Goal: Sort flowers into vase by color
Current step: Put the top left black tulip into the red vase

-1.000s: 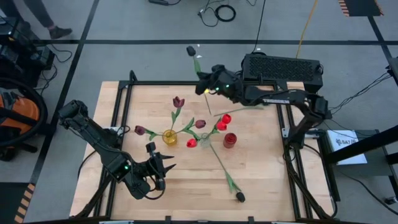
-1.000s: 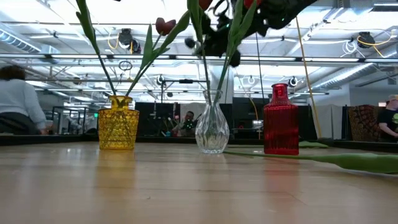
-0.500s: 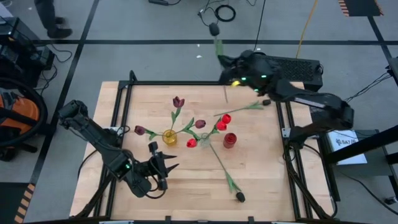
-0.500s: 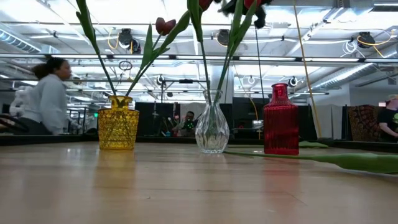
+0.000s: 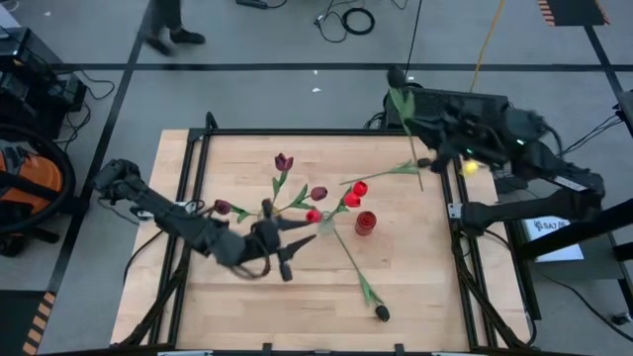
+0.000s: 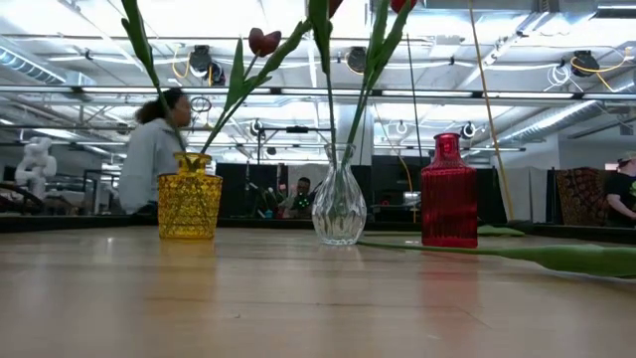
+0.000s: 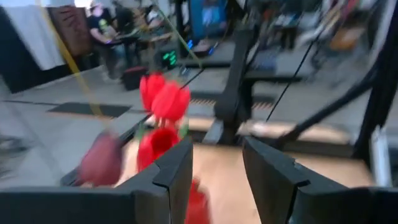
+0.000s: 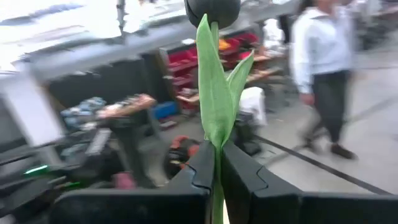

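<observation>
Right hand (image 5: 420,124) pinched a dark tulip (image 5: 400,84), stem running 11-to-5; vases (image 5: 366,222) lay at its 7 o'clock; left hand (image 5: 292,247) spread, nearer them.

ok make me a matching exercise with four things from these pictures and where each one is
Things:
1. yellow vase
2. red vase
3. dark tulip
4. clear vase

Places:
a. held in the right gripper past the table's far edge
b. middle of the row
c. right end of the row in the high view
d. by the left gripper

Pairs: 1-d, 2-c, 3-a, 4-b
</observation>
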You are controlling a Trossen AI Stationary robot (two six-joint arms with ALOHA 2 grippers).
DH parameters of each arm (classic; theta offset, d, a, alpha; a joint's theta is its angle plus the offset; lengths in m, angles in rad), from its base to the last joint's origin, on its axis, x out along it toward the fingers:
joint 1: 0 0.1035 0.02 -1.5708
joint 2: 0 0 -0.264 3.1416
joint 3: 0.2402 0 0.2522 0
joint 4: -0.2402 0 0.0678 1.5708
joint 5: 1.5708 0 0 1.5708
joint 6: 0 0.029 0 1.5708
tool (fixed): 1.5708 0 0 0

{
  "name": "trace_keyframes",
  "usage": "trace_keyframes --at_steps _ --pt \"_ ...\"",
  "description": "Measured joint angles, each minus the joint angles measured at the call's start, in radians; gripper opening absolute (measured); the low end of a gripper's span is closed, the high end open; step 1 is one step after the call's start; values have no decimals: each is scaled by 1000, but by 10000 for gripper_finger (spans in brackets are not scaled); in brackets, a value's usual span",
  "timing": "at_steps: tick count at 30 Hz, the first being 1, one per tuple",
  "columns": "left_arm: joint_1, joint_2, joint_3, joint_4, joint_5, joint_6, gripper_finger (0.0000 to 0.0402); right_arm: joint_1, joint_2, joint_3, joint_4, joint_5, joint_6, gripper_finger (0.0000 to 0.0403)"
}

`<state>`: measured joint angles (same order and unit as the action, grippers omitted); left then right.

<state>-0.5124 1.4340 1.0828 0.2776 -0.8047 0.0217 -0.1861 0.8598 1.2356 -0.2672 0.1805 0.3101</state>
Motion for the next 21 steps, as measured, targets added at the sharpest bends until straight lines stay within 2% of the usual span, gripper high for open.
trace_keyframes --at_steps 5,9,13,17,21 --pt "91 14 1 169 219 -14 148 137 -94 -146 126 9 -12 11" --pt "102 20 1 213 227 48 148 195 -127 -307 292 7 -26 11" --pt "88 -5 1 211 183 111 148 226 -127 -442 475 0 -27 11" --pt "84 -11 30 213 181 138 148 254 -96 -531 642 -1 -27 11" --pt "76 22 69 219 230 146 148 295 -49 -565 784 -3 -30 11"
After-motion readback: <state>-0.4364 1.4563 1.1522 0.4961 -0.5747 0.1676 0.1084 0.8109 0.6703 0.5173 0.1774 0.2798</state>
